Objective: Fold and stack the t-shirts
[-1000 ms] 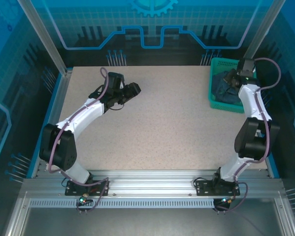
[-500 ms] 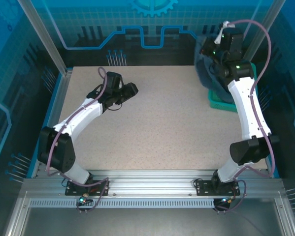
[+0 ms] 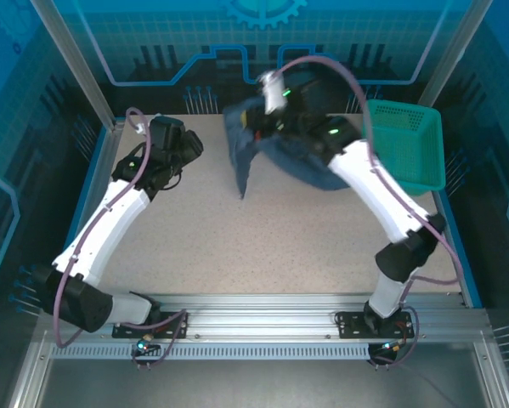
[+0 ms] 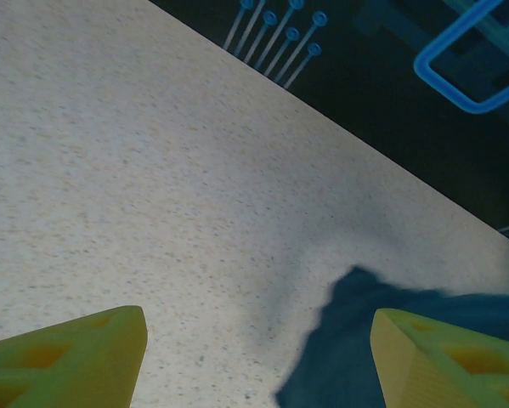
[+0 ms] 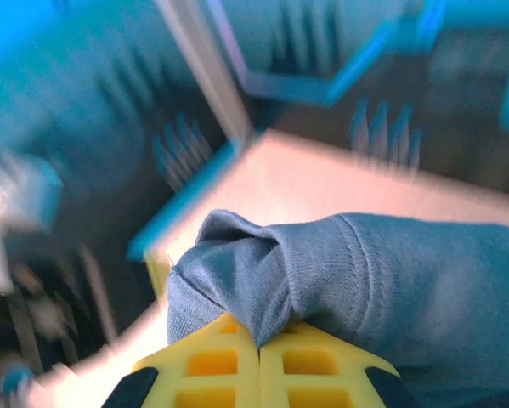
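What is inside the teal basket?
Nothing visible: the teal basket shows a bare mesh floor. The right arm hides a little of its left edge. The t-shirt hangs from the right gripper.

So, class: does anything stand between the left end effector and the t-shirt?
Nothing visible does. Only bare table lies between the open left end effector and the t-shirt hanging from the shut right end effector.

Even bluish light; soft shadow beside t-shirt (image 4: 356, 340); right wrist background seemingly motion-blurred.
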